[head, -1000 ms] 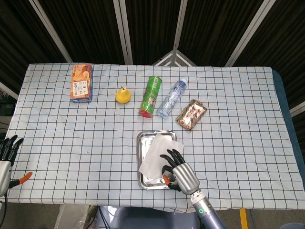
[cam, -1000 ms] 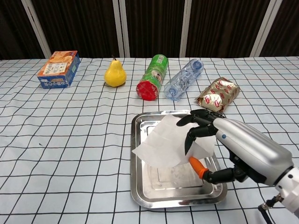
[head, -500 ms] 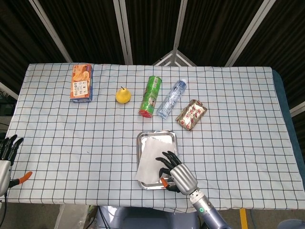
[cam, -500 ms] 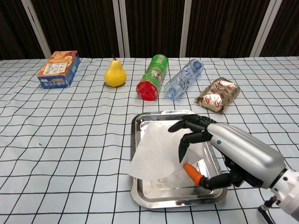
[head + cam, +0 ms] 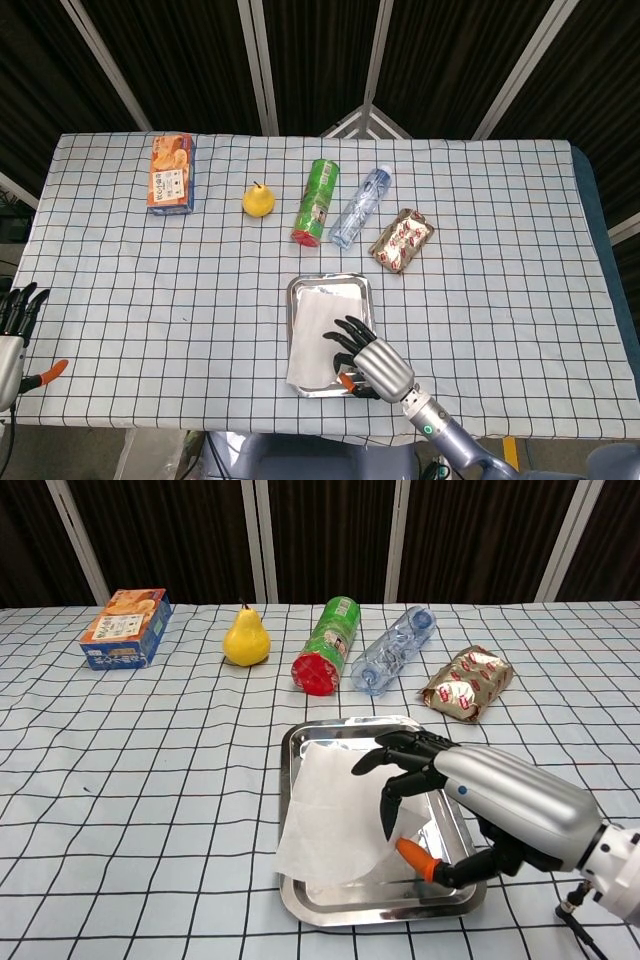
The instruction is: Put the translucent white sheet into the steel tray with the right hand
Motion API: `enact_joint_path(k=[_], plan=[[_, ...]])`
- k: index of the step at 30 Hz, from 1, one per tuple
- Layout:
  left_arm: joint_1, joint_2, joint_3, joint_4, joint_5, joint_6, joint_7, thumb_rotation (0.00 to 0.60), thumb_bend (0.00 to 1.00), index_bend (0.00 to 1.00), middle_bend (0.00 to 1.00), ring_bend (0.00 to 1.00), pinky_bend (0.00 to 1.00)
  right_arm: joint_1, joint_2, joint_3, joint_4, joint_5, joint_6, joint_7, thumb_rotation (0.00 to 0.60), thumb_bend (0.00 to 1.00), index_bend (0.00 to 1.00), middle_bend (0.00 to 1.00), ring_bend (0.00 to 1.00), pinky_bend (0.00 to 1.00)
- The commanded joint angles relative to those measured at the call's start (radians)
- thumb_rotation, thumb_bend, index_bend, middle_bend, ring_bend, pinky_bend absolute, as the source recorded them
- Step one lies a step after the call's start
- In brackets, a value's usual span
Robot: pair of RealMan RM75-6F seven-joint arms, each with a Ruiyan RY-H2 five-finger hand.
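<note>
The translucent white sheet [image 5: 330, 815] lies in the steel tray [image 5: 322, 733], and its near left corner hangs over the tray's left rim. The right hand [image 5: 470, 800] is above the tray's right half with fingers [image 5: 390, 765] spread over the sheet; I cannot tell if it pinches the sheet. The left hand [image 5: 14, 325], fingers apart, is at the table's [image 5: 140, 300] left edge, well apart from the tray.

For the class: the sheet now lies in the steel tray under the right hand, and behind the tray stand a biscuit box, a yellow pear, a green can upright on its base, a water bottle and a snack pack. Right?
Not quite. The green can lies on its side, red end toward the steel tray, as the chest view shows. The rest holds: the translucent white sheet lies in the tray under the right hand, with the biscuit box, pear, water bottle and snack pack behind.
</note>
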Motion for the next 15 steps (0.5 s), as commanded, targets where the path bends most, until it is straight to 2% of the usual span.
enact_joint_path(k=[1, 15], plan=[[-0.001, -0.001, 0.000, 0.000, -0.002, -0.002, 0.002, 0.600, 0.07, 0.00, 0.00, 0.00, 0.00, 0.010, 0.009, -0.001, 0.013, -0.006, -0.010, 0.005, 0.600, 0.58, 0.68, 0.20, 0.00, 0.00], [-0.001, -0.003, 0.000, -0.004, -0.005, -0.006, 0.012, 0.600, 0.07, 0.00, 0.00, 0.00, 0.00, 0.039, 0.037, 0.000, 0.051, -0.014, -0.024, 0.006, 0.600, 0.58, 0.68, 0.20, 0.00, 0.00]])
